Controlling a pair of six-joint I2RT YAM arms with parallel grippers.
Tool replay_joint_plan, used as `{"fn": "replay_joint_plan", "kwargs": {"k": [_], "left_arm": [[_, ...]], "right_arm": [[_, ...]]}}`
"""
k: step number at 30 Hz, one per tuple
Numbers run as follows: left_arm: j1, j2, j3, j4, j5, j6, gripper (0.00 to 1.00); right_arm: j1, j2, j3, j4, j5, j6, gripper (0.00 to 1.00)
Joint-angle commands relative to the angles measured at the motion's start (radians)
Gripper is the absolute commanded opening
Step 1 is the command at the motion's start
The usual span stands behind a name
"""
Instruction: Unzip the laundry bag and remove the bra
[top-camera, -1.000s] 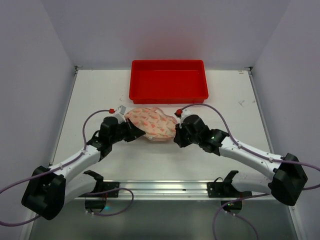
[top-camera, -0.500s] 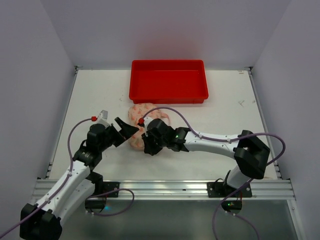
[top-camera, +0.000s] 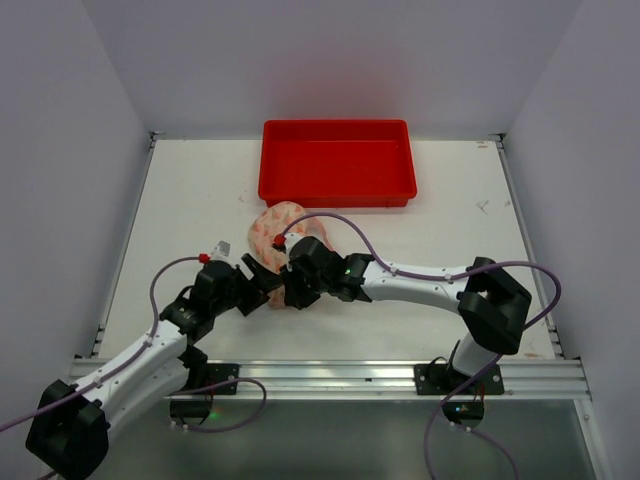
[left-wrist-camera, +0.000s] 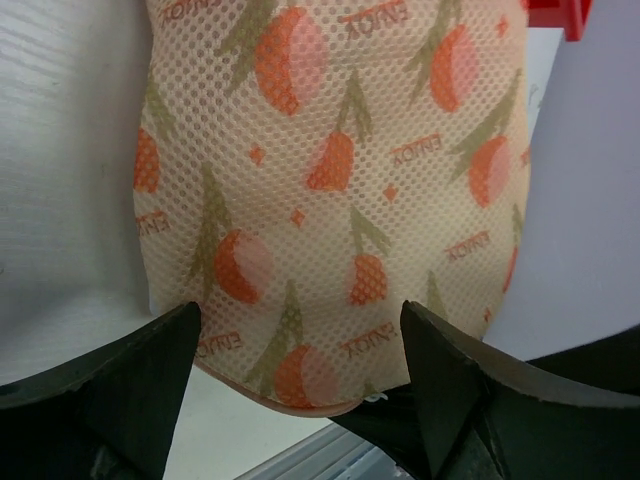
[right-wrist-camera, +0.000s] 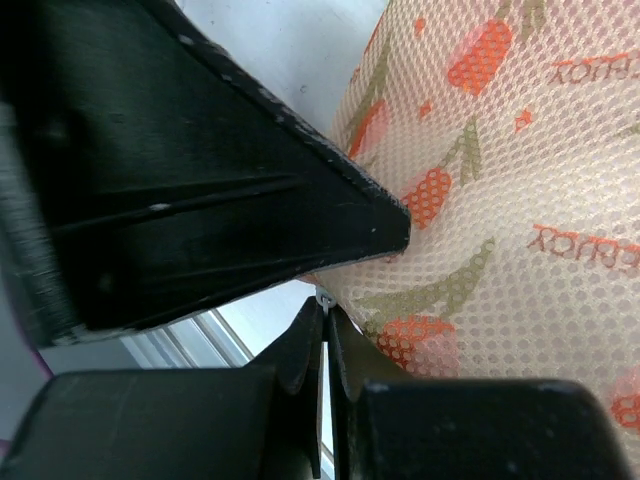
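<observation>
Straddling one end of the laundry bag (left-wrist-camera: 330, 190), the left claw (left-wrist-camera: 298, 308) gapes.

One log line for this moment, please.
left claw open at bag end | right claw shut at bag rim | bra not visible

The top camera looks down from above and behind the arm bases (top-camera: 445, 378), across the white tabletop (top-camera: 200, 200) to the red plastic tray (top-camera: 337, 192) at its far edge. The left wrist camera faces along its spread black pincer (left-wrist-camera: 300, 320), close on the cream mesh laundry bag with salmon-pink print (left-wrist-camera: 330, 200); the right wrist camera, even nearer, sees that same bag, shared by all three views.
</observation>
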Motion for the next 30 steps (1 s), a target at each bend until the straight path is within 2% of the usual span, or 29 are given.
{"fn": "replay_joint_plan", "kwargs": {"k": [1, 3, 5, 6, 7, 9, 12, 19, 24, 27, 30], "left_arm": [[-0.028, 0.066, -0.003, 0.041, -0.030, -0.037, 0.83], [-0.033, 0.088, -0.002, 0.059, -0.030, -0.037, 0.81], [-0.034, 0.088, 0.004, 0.047, -0.011, -0.034, 0.83], [-0.036, 0.074, 0.007, 0.029, -0.013, -0.033, 0.86], [-0.036, 0.032, 0.009, 0.007, -0.037, -0.033, 0.94], [-0.033, -0.022, 0.020, -0.085, -0.082, -0.050, 1.00], [-0.033, -0.120, 0.049, -0.200, -0.200, -0.055, 1.00], [-0.030, -0.137, 0.018, -0.259, -0.157, -0.092, 1.00], [-0.030, -0.197, 0.067, -0.369, -0.275, -0.087, 1.00], [-0.030, -0.196, 0.060, -0.320, -0.237, -0.113, 1.00], [-0.030, -0.148, 0.009, -0.170, -0.164, -0.170, 1.00]], "right_arm": [[0.003, 0.004, 0.047, 0.068, 0.023, 0.021, 0.00], [0.003, -0.001, 0.041, 0.067, 0.034, 0.033, 0.00], [0.002, -0.010, 0.030, 0.063, 0.064, 0.039, 0.00], [0.002, -0.011, 0.030, 0.059, 0.074, 0.041, 0.00], [0.001, -0.011, 0.030, 0.054, 0.084, 0.042, 0.00], [0.001, -0.011, 0.028, 0.048, 0.101, 0.054, 0.00], [-0.017, -0.005, 0.030, 0.044, 0.126, 0.076, 0.00], [-0.028, 0.006, 0.060, 0.040, 0.134, 0.090, 0.00], [-0.036, 0.032, 0.080, 0.028, 0.123, 0.096, 0.00], [-0.037, 0.033, 0.083, 0.031, 0.107, 0.096, 0.00], [-0.037, 0.044, 0.093, 0.044, 0.103, 0.100, 0.00]]}}
